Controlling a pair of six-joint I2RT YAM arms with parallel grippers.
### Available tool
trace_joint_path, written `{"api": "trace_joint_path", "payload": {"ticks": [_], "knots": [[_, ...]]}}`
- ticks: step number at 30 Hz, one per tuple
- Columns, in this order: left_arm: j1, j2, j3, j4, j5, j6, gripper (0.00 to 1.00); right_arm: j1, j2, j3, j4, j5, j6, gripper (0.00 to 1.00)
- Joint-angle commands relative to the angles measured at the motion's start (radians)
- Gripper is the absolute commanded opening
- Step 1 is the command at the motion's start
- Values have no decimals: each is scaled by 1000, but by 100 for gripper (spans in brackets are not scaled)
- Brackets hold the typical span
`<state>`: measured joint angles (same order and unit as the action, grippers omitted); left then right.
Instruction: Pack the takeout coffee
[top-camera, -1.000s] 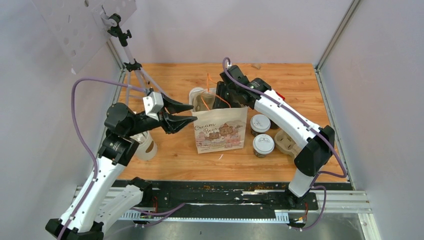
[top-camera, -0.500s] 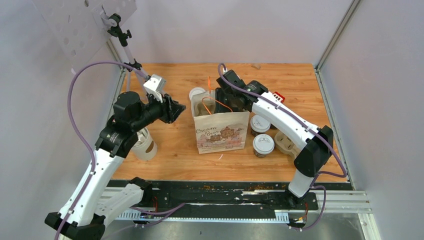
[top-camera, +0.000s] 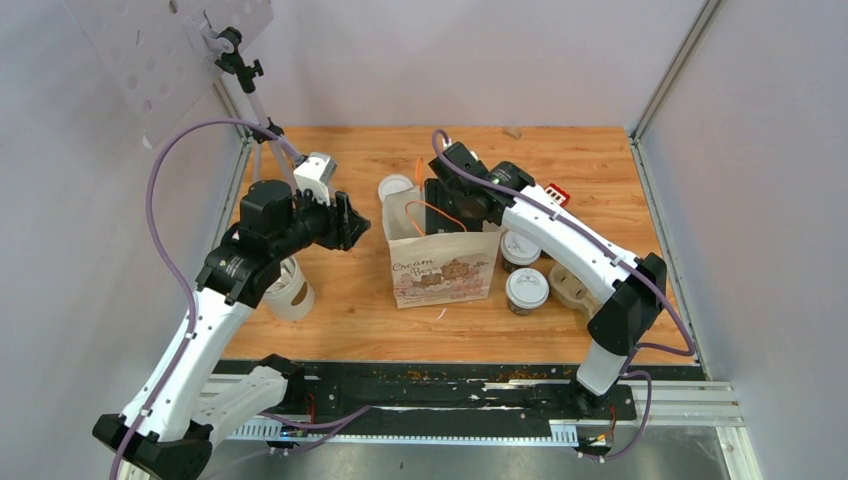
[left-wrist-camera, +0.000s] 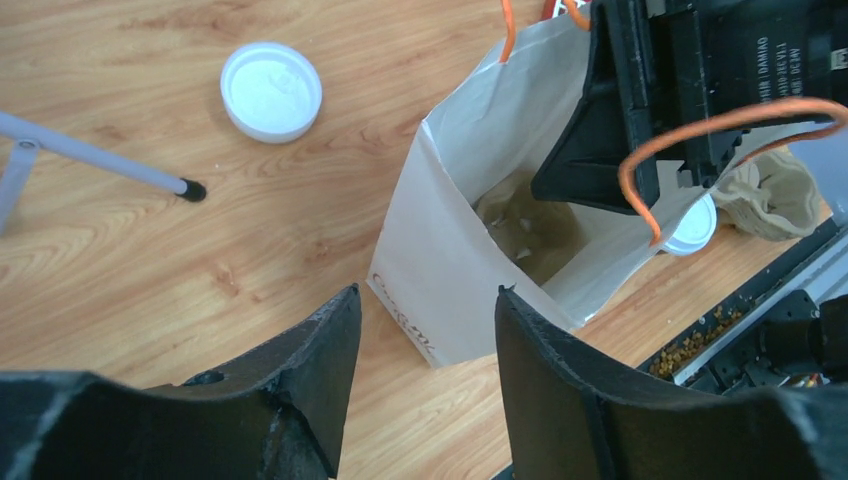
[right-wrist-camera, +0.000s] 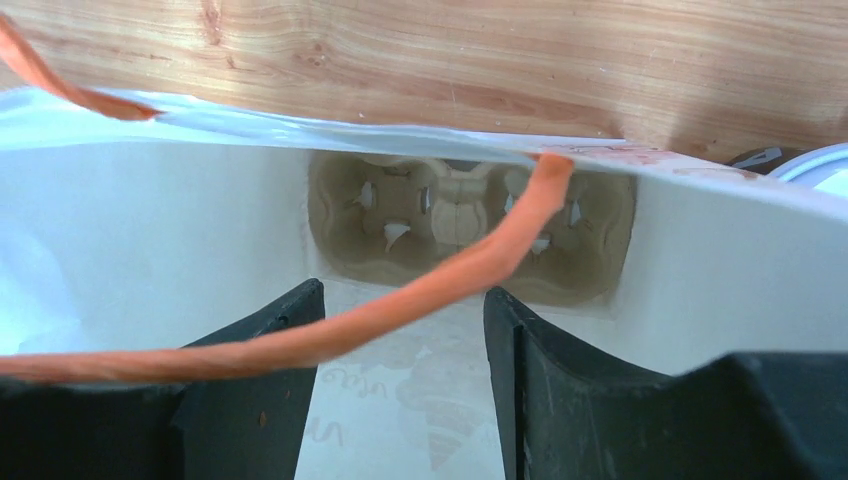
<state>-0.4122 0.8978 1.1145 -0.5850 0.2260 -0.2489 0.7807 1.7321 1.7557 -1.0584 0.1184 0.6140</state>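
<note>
the surface (top-camera: 600, 170) is grained wood with a light satin sheen. the bag (top-camera: 445, 270) is smooth matt white paper, its handle (right-wrist-camera: 450, 278) orange cord. the tray (right-wrist-camera: 460, 215) inside is rough brown moulded pulp. the loose lid (left-wrist-camera: 271, 90) is smooth white plastic. the left end effector (left-wrist-camera: 425, 300) is black, matt, finely grainy.

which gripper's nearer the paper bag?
Right. The right gripper is at the open mouth of the paper bag; the left gripper hangs apart, off its left side.
</note>
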Motion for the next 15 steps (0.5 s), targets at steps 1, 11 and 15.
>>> {"api": "trace_joint_path", "payload": {"ticks": [1,11,15], "knots": [[-1,19,60,-21,14,6,62,5,-54,55,-2,16,-17,60],[0,14,92,-39,2,-54,100,5,-160,34,97,-51,-36,61],[0,18,134,-61,13,-65,100,4,-236,-39,205,-41,-56,63]]}}
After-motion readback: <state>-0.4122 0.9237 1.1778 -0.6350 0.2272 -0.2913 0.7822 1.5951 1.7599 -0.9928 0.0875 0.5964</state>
